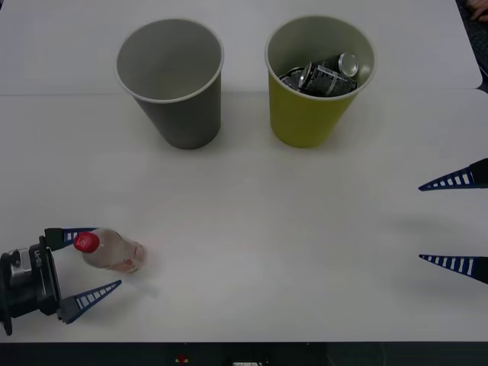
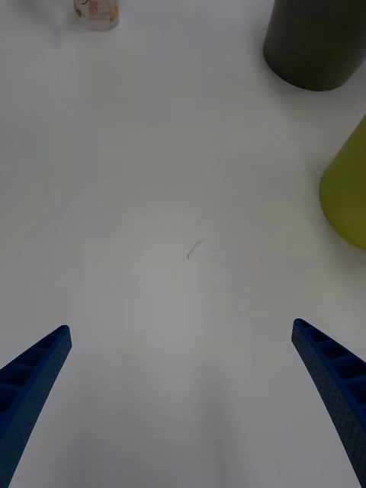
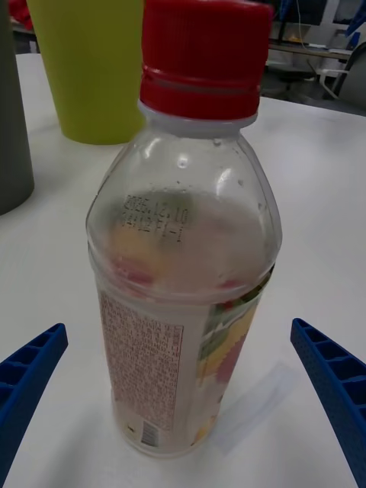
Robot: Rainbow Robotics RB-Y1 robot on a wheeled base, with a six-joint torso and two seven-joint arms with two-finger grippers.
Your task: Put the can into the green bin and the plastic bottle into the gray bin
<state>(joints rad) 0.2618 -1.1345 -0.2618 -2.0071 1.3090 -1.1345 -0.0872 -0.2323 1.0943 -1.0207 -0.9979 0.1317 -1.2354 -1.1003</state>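
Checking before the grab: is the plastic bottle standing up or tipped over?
Upright. The plastic bottle stands on its base on the table, red cap on top, between the open left gripper.

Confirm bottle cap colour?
Red. The plastic bottle cap shows best in the left wrist view.

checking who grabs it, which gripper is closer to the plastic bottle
Left. The left gripper is open with its fingers on either side of the plastic bottle, not yet closed on it. The right gripper hangs open far across the table, at its right edge.
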